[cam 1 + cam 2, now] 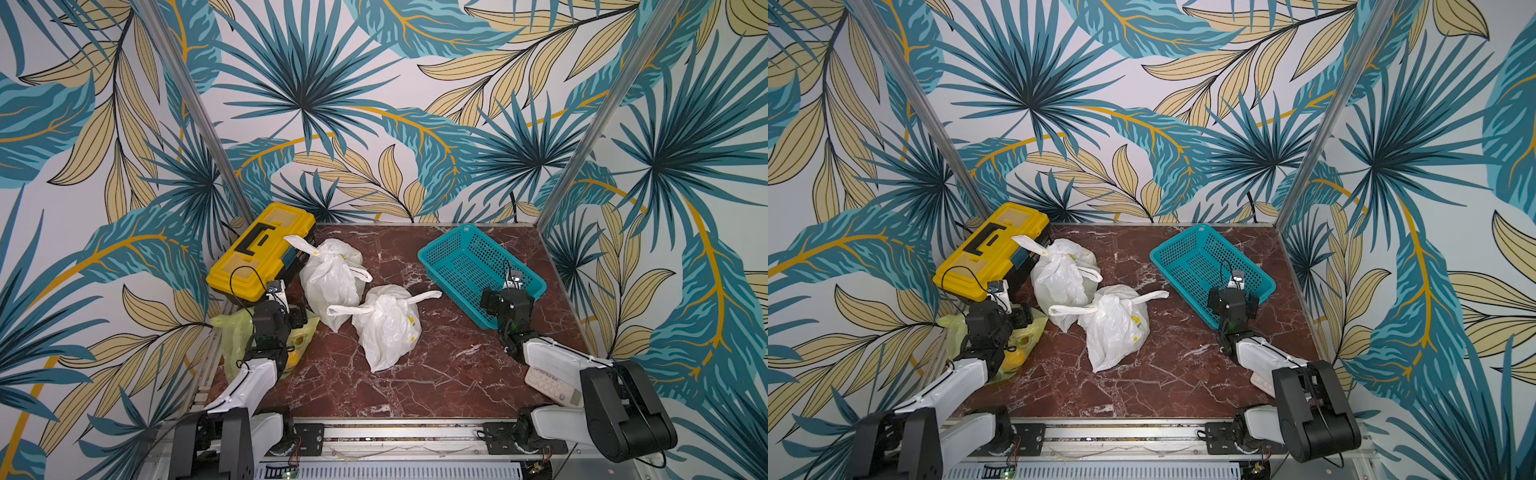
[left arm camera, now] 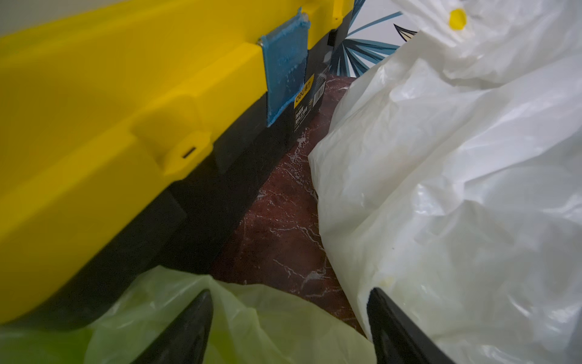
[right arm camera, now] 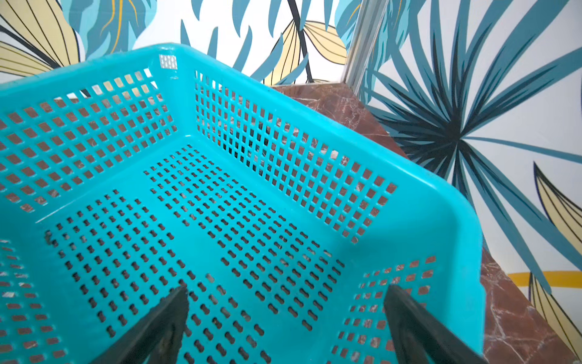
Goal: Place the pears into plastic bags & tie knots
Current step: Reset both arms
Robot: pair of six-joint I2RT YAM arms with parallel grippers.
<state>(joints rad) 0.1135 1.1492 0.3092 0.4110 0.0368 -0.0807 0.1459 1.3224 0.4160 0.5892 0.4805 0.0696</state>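
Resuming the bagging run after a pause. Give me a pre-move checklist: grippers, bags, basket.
1. Left gripper open, nothing between the jaws: ok.
2. Right gripper open, nothing between the jaws, hanging over the teal basket: ok.
3. Teal basket empty: ok.
4. Far white bag knotted, handle ends sticking out: ok.
5. Near white bag knotted: ok.
6. Lime-green bag knotted: cannot tell, the left arm covers its top in both top views.
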